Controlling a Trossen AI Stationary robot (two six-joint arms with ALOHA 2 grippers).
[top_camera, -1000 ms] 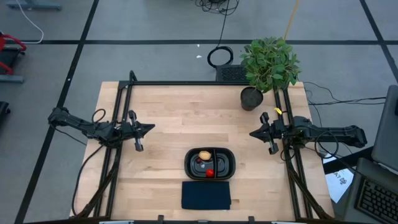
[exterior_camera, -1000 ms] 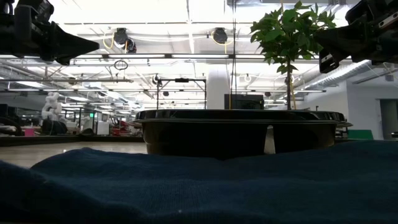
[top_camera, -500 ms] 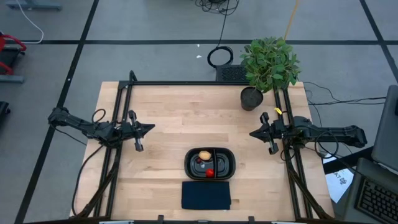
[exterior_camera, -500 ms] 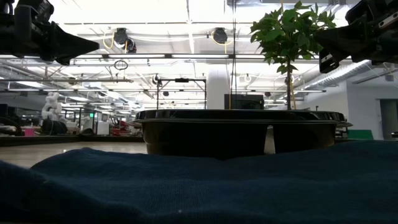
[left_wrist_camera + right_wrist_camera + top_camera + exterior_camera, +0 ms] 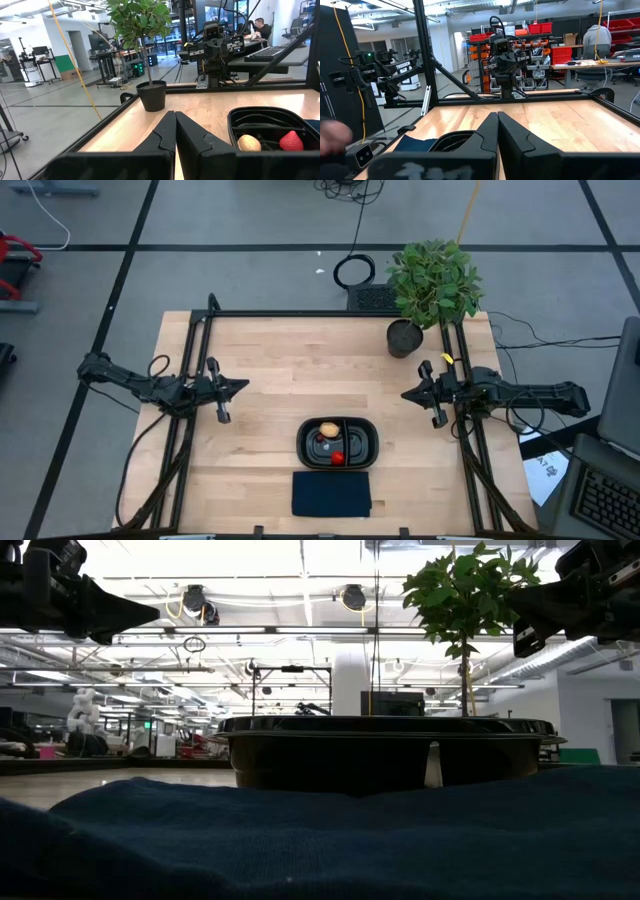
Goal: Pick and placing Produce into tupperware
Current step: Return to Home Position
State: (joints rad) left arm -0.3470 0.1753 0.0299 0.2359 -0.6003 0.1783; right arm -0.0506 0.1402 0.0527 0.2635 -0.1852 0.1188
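Seemingly done: produce in the tub, arms parked wide

Up close, the left gripper (image 5: 175,131) has its two fingers pressed together with nothing between them. It hovers over the table's left side, pointing inward. The right gripper (image 5: 497,132) mirrors it on the right side, fingers likewise closed flat on each other and empty. From above, both sit well apart from the work, one at each edge of the table (image 5: 280,360).

Between them, toward the near edge, sits the tub (image 5: 372,442). A tan ball (image 5: 328,429) and a red piece (image 5: 338,458) lie in the compartment on the left arm's side of the divider. The other compartment looks bare. Something darker lies between those two pieces, but I can't say whether it is a third bit of produce.

Just beside the tub, on its near side, lies a blue cloth (image 5: 331,493). A potted plant (image 5: 432,280) stands at the far right corner, near the right arm.

As for progress, I see no loose produce anywhere on the wood, so the picking and placing looks finished. With both grippers empty and held off to the sides, what remains seems to be only the arms settling into their rest pose, if they are not in it already.
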